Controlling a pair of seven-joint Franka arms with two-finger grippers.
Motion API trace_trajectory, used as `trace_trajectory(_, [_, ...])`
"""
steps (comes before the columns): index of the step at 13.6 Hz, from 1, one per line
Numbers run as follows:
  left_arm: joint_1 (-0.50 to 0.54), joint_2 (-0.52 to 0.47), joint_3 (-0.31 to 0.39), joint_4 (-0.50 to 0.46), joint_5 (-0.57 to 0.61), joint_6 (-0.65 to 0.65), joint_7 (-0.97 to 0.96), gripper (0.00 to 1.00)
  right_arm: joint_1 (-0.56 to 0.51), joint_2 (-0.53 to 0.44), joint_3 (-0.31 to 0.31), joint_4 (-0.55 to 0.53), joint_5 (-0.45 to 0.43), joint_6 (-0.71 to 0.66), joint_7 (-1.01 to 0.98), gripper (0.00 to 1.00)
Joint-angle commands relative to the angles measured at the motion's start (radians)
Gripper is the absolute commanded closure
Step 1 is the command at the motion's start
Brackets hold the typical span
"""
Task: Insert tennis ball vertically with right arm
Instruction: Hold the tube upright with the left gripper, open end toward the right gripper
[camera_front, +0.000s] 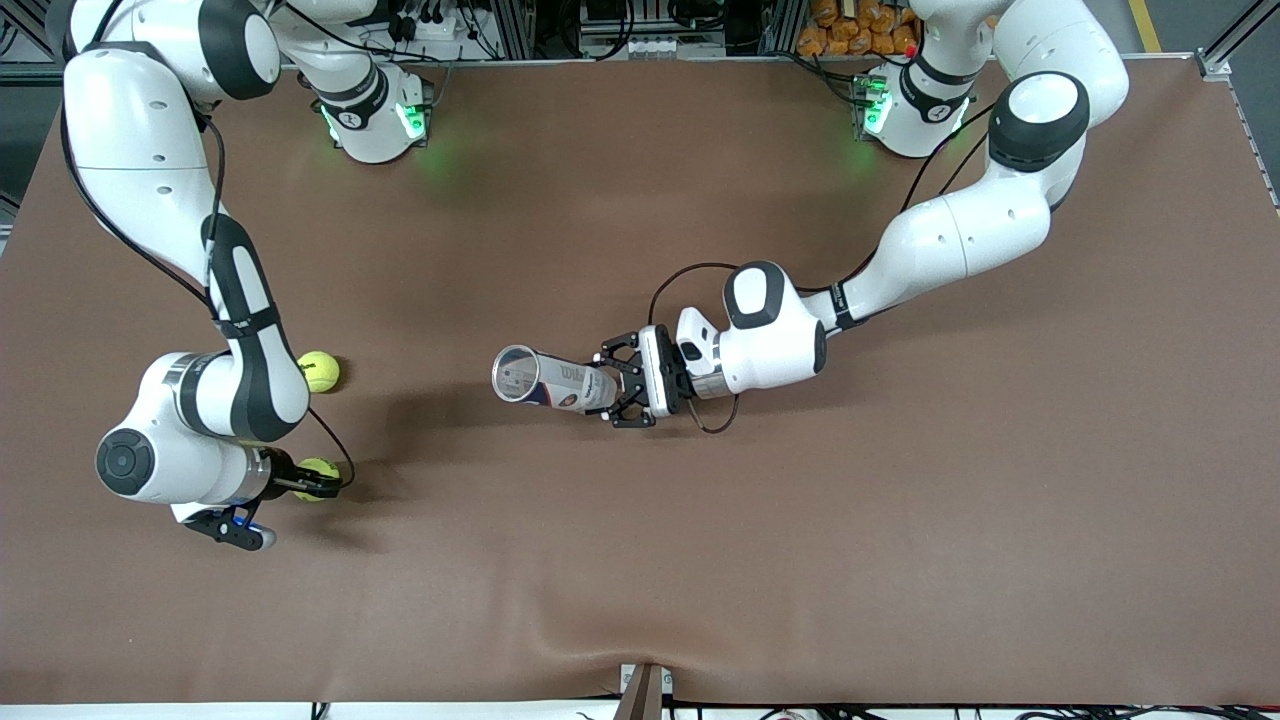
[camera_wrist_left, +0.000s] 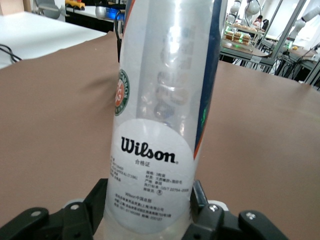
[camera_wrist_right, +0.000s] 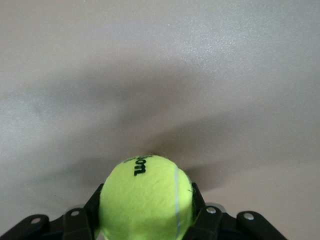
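The right gripper (camera_front: 318, 478) is clenched on a tennis ball (camera_front: 320, 472) low at the right arm's end of the worktop (camera_front: 900, 520). In the right wrist view the ball (camera_wrist_right: 146, 197) sits between the two black fingers (camera_wrist_right: 200, 207), its yellow felt, white seam and black lettering facing the camera, with bare brown surface and a soft shadow past it. Whether the ball rests on the worktop or hangs just above it cannot be told.

A second ball (camera_front: 319, 371) lies loose on the worktop, farther from the front camera than the held one and just beside the right arm's forearm.

The left gripper (camera_front: 612, 388) grasps a clear plastic can (camera_front: 553, 384) near the middle of the worktop. It grips the can at its closed end; the open mouth points toward the right arm's end and is tipped up toward the front camera. In the left wrist view the can (camera_wrist_left: 160, 130) rises from between the fingers (camera_wrist_left: 205, 220), showing a white round Wilson label and a small round badge on its side.
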Motion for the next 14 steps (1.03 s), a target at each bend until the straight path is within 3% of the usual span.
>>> trace_trajectory(1, [0.014, 0.019, -0.028, 0.006, -0.102, 0.010, 0.200, 0.30, -0.010, -0.013, 0.004, -0.008, -0.005, -0.011, -0.028, 0.63])
trace_trajectory(3, [0.017, 0.018, -0.028, 0.003, -0.222, 0.008, 0.314, 0.29, -0.015, -0.012, 0.004, -0.008, -0.005, -0.011, -0.028, 0.63])
trace_trajectory(12, [-0.015, -0.009, -0.024, 0.014, -0.493, -0.004, 0.489, 0.31, -0.018, -0.010, 0.004, -0.009, -0.002, -0.010, -0.034, 0.63])
trace_trajectory(14, [-0.029, 0.001, -0.024, 0.043, -0.743, -0.083, 0.720, 0.30, -0.018, -0.010, 0.004, -0.011, -0.001, -0.011, -0.034, 0.63])
